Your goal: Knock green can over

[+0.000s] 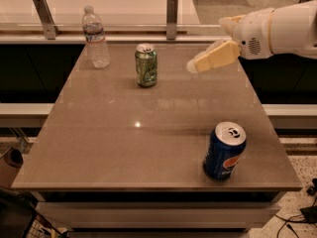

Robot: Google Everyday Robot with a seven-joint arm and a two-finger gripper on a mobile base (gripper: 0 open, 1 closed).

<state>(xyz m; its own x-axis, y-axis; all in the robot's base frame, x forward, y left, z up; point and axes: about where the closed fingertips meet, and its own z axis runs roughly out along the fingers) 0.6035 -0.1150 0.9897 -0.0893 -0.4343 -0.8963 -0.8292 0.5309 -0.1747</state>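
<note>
Camera view: the green can (146,66) stands upright toward the far side of the bench (124,148), right of a water bottle (96,37). The gripper (198,64) hovers near on its right, not touching; its fingers are spread. 1 sideways push high on the can should tip it. The near blue can (224,151) reads Pepsi.

a glossy brown table (124,152) stands on speckled floor (303,158), a pale counter (124,1) behind it.
</note>
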